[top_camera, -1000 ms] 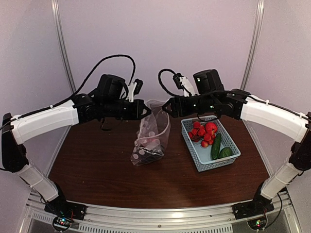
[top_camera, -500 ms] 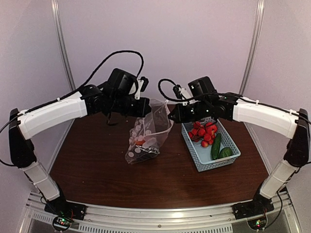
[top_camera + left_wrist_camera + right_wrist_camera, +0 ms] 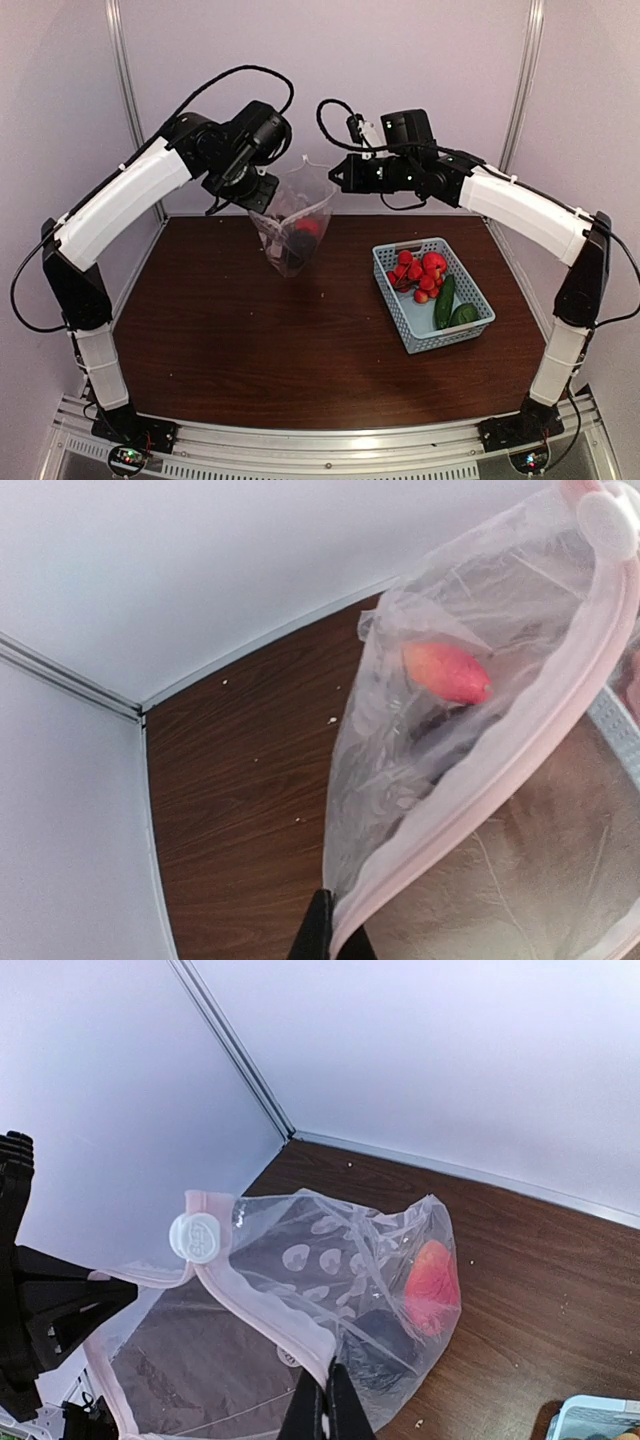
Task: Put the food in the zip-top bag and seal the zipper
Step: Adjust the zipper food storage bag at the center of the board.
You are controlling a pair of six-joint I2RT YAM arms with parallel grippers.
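Above the brown worktop (image 3: 220, 330) the zip-top bag (image 3: 292, 225), with some food (image 3: 432, 1285) inside, is held hanging by its zipper (image 3: 260, 1310), on which the jaws of the left gripper (image 3: 326, 938) and the right gripper (image 3: 322, 1408) are closed, so this edge is best kept taut and level.

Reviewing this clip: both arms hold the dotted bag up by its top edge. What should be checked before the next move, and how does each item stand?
1. Left tool pinching the zipper of the bag: ok.
2. Right tool pinching the zipper: ok.
3. Food inside bag: ok; a red piece and a dark piece show through.
4. All food bagged: not ok; red pieces and cucumbers lie in the basket.
5. Zipper closed: not ok; mouth gapes, slider at one end.
6. Bag clear of table: cannot tell.
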